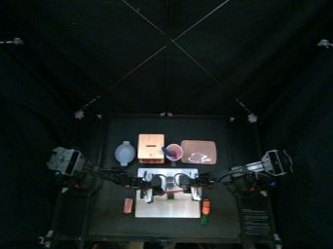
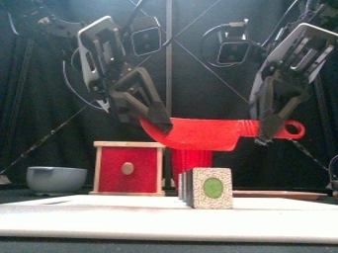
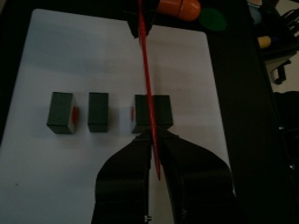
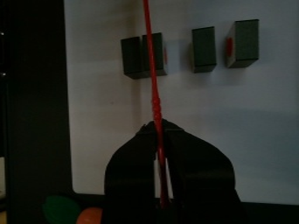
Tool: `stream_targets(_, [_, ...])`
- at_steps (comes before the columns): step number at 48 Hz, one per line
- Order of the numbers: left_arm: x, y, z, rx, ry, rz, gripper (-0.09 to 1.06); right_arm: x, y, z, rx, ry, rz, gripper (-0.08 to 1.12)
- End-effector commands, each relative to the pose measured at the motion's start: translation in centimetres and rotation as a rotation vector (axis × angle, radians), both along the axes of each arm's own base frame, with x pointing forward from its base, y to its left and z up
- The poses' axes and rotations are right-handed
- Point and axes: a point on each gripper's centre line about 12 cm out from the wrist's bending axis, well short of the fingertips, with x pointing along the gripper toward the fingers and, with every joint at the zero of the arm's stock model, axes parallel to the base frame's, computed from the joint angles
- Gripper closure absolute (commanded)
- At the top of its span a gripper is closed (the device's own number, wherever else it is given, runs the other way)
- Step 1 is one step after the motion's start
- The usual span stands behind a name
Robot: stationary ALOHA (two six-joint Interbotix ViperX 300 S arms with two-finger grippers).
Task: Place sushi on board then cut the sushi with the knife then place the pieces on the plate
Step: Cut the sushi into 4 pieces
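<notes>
1. Standing on the white cutting board (image 3: 181,79), the sushi roll (image 3: 100,111) is split into three dark green blocks in a row, with gaps between them.
2. The red knife (image 2: 199,131) lies level, just above the end block, its blade crossing that block.
3. The left gripper (image 2: 145,114) has its jaws clamped on the blade's tip.
4. The right gripper (image 2: 271,126) has its jaws closed on the handle end.
5. A wooden box (image 2: 128,168) and a blue-grey bowl (image 2: 55,179) sit behind the board on the worktop (image 1: 169,229).
</notes>
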Motion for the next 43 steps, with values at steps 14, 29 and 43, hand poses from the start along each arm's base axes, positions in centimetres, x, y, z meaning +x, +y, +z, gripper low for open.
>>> stream_targets(14, [0.3,-0.6,-0.7,-0.018,0.017,0.008,0.46,0.4,0.1,0.0,0.008,0.0,-0.006,0.81])
stream_targets(29, [0.3,-0.6,-1.0,-0.019,0.025,0.01,0.46,0.5,0.3,-0.5,0.016,0.016,-0.01,0.81])
stream_targets(43, [0.3,-0.5,-1.7,-0.015,0.042,0.012,0.46,0.4,0.6,-1.0,0.023,0.03,-0.01,0.81])
